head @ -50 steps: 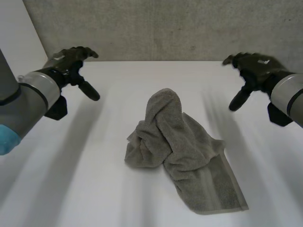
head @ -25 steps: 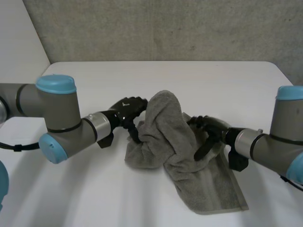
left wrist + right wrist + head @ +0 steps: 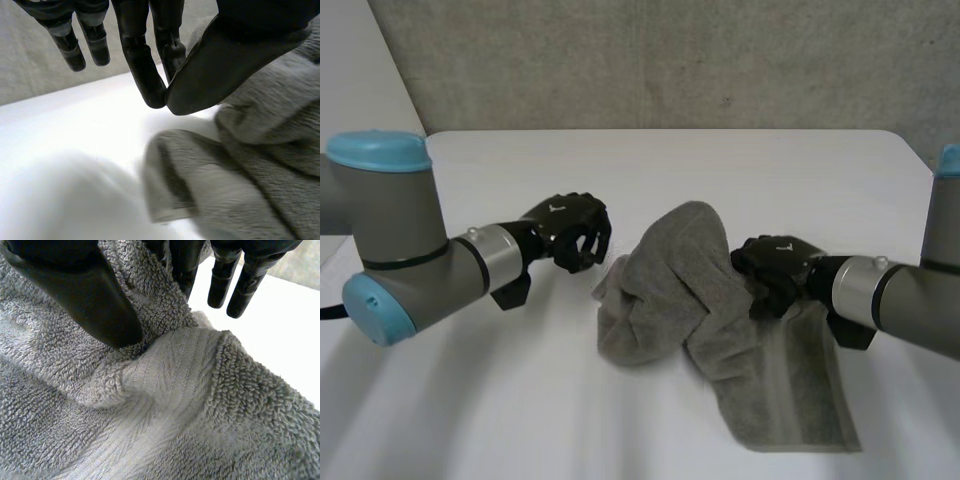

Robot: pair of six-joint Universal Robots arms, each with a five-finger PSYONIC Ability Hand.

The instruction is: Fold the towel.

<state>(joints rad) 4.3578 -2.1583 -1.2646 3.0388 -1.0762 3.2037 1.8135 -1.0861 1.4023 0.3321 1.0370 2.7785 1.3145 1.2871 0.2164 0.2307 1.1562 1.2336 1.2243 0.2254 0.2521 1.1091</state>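
Observation:
A grey towel (image 3: 680, 290) lies crumpled in a heap on the white table (image 3: 670, 160), with one flat end trailing toward the near right. My left hand (image 3: 570, 232) hovers just off the heap's left edge, fingers curled. In the left wrist view its thumb (image 3: 220, 65) meets a fingertip with nothing between them, and the towel (image 3: 260, 165) lies beside it. My right hand (image 3: 775, 264) sits on the heap's right edge. There its thumb (image 3: 85, 290) digs into the towel (image 3: 175, 405) and pinches a ridge of cloth against the fingers.
A grey wall (image 3: 650, 60) stands behind the table's far edge. The table's left edge (image 3: 420, 135) runs back near my left arm (image 3: 390, 240). Bare white surface surrounds the heap.
Both hands came in from the far corners to the heap's two sides and curled shut. The towel heap shifted slightly to the right and sagged lower.

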